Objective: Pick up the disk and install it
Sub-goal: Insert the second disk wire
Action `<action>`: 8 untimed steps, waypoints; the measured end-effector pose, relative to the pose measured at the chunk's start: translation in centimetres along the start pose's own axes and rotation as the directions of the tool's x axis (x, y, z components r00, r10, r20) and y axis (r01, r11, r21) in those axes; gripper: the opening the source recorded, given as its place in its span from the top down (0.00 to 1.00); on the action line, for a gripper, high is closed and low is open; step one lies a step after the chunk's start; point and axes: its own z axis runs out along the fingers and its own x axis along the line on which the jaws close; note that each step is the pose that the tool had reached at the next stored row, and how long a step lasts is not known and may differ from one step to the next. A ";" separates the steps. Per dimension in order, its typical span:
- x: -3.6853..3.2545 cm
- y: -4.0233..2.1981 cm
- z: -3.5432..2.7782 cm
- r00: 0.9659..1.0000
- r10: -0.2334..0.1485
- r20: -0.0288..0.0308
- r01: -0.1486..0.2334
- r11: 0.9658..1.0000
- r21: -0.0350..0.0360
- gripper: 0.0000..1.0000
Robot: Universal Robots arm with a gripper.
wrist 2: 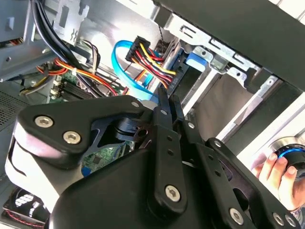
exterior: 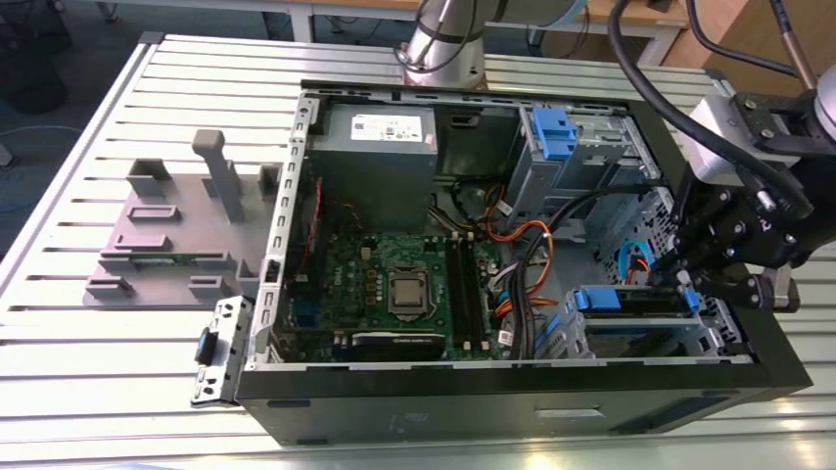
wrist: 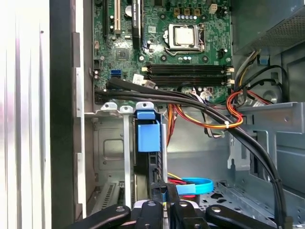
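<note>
One disk (wrist: 148,138), half hidden in bay.

A slatted metal table (exterior: 117,392) carries the open computer case (exterior: 523,411) and a grey stand (exterior: 170,230).

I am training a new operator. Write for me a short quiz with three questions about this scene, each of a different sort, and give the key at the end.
1. True or false: the grey stand sits on the table, outside the computer case.
2. In the exterior view, the gripper is nearest to:
A. the processor socket
B. the disk's blue carrier
C. the power supply box
3. In the first wrist view, what colour is the looped flat cable close to the gripper?

Key: 1 true; 2 B; 3 blue.
</note>
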 end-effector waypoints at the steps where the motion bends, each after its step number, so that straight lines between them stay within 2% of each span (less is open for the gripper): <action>1: 0.09 0.07 0.09 1.000 0.000 0.001 0.000 1.000 0.000 0.84; 4: 0.19 0.12 0.54 1.000 0.000 0.004 0.000 1.000 0.000 0.84; 8: 0.25 0.13 1.09 1.000 -0.001 0.011 0.001 1.000 -0.001 0.84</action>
